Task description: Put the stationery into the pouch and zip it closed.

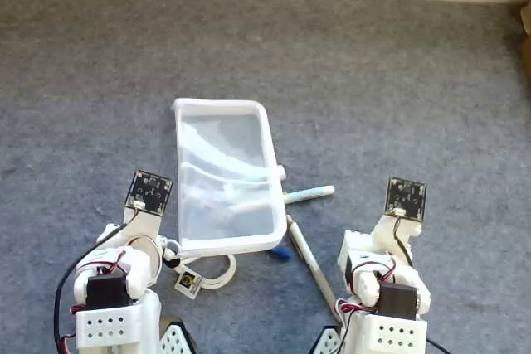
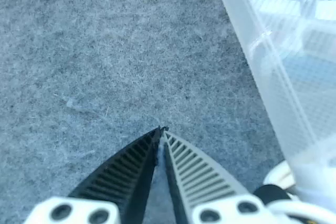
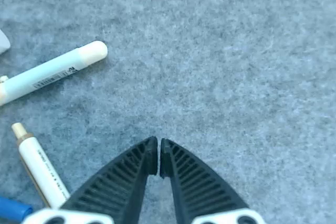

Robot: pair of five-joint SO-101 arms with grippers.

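One rectangular, round-cornered pouch [image 1: 222,108] of translucent mesh with white trim lies on the fuzzy grey table [image 1: 398,80], with two slim cylindrical pens, one pale green pen [image 1: 309,195] and one beige pen [image 1: 311,264], and one small blue piece [image 1: 280,253] just beside it on the right arm's side, while the ribbed, tapered left end effector [image 2: 160,129] and right end effector [image 3: 158,142] are each closed on nothing.

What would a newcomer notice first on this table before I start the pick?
The translucent white mesh pouch lies flat mid-table on the grey felt-like cover, between the two arms. On the right arm's side of it lie a pale mint marker with a cream cap, a slim beige pen and a small blue piece. The left gripper and right gripper are shut over bare cover.
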